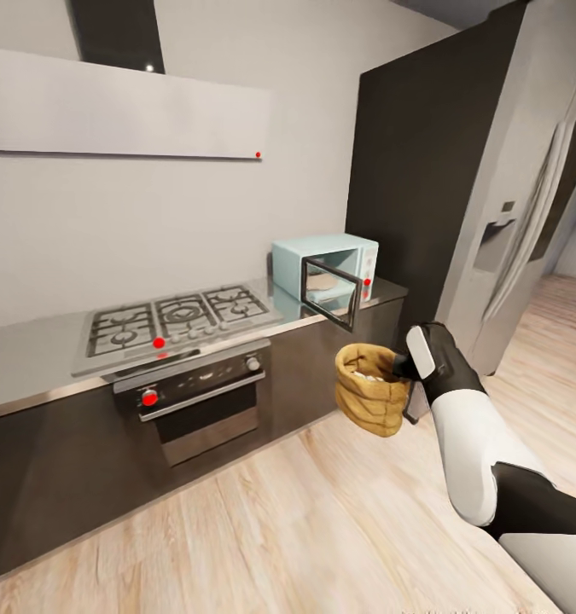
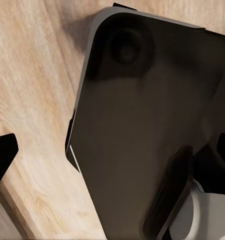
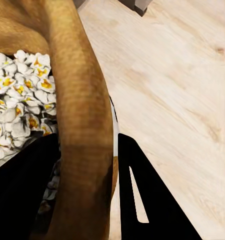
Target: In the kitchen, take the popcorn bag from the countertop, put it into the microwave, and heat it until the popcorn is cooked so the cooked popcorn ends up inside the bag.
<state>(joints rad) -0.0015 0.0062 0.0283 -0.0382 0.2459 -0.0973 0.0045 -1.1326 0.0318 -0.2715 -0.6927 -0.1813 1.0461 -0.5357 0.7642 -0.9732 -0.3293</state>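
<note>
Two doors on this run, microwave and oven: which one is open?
The microwave on the countertop: its dark glass door hangs swung out toward the room. The oven under the hob is closed.

A home kitchen: a gas hob point(image 1: 172, 322) over an oven point(image 1: 198, 401), a microwave point(image 1: 326, 271) on the countertop point(image 1: 23, 362), a fridge point(image 1: 526, 196), wooden floor point(image 1: 262, 529).

The countertop point(image 1: 32, 358), glossy grey with a metallic front edge, runs over dark brown cabinets. A gas hob point(image 1: 172, 324) is set into it above a built-in oven. The microwave point(image 1: 322, 271) stands on its far end, door swung open. Light wood plank floor point(image 1: 279, 529) lies below, bare near the cabinets.
</note>
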